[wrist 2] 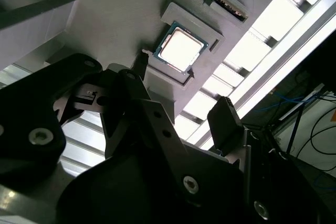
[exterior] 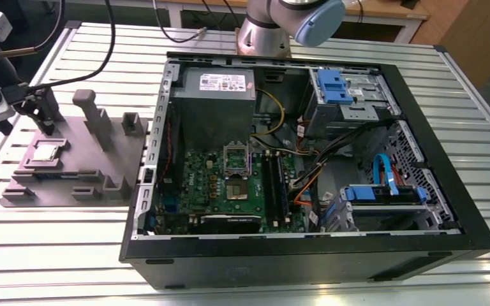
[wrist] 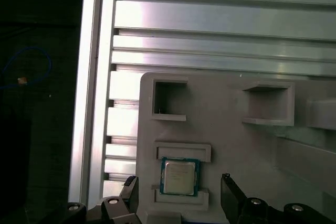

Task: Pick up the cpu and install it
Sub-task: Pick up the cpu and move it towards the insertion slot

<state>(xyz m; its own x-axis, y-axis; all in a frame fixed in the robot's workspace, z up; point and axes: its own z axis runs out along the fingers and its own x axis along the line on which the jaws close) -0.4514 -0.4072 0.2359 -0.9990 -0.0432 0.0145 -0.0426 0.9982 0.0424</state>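
Jaws are spread wide and empty, the cpu (wrist: pixel 179 176) sitting between their tips in its grey holder (wrist: pixel 231 145), so imo an off-centre close could tilt it or clip a corner.

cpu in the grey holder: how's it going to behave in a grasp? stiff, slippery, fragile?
Probably stiff: the cpu is a flat square plate. Its shiny metal top suggests a smooth, possibly slippery surface. It lies flat in a recess of the grey holder, so rolling or tipping seems unlikely, but little edge is exposed to grip.
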